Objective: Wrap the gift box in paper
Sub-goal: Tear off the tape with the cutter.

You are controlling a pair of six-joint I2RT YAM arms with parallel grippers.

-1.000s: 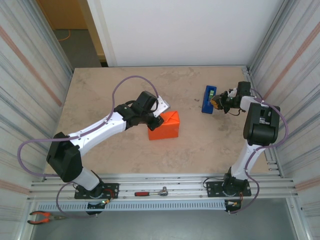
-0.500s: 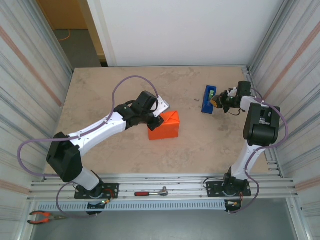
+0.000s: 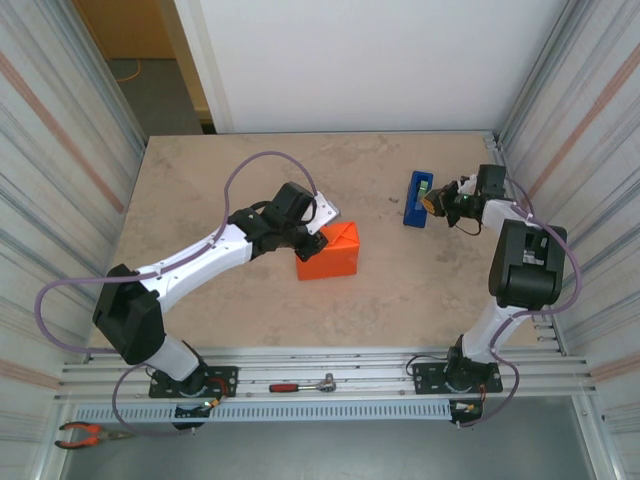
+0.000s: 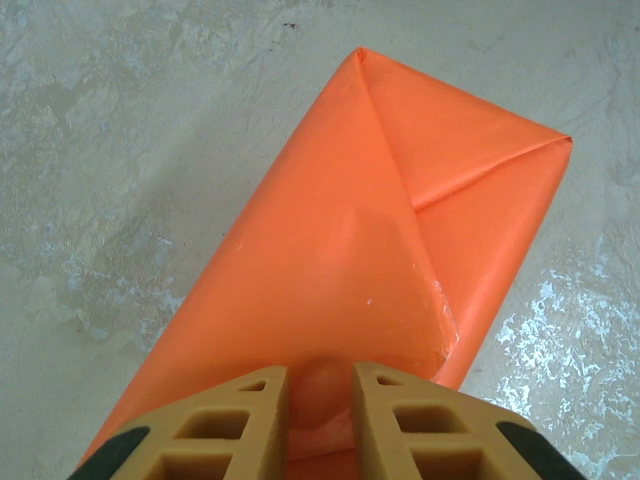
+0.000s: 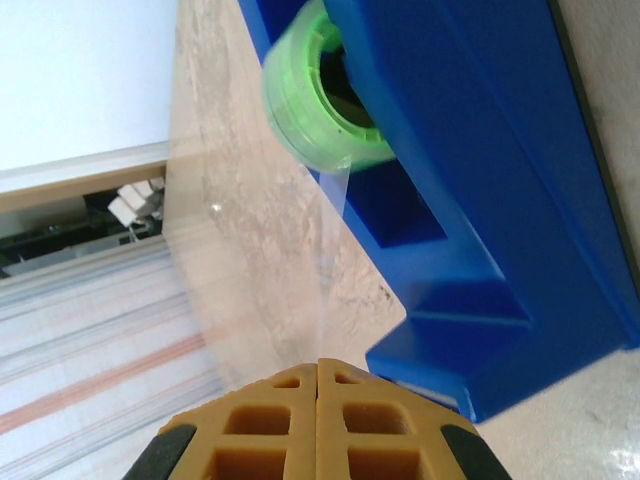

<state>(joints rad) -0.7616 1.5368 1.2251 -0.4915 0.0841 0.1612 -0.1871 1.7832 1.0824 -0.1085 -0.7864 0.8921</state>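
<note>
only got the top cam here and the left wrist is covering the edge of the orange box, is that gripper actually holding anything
Observer: No. The left wrist view shows the left gripper part open at the near edge of the gift box.
Operator: and the right one by the dispenser, open or shut
Observer: The right gripper is shut on a strip of clear tape drawn out from the green roll.
Operator: is that strip cut off yet
Observer: Not by the look of it. It runs from the roll in the blue tape dispenser straight down to the gripper.
</note>
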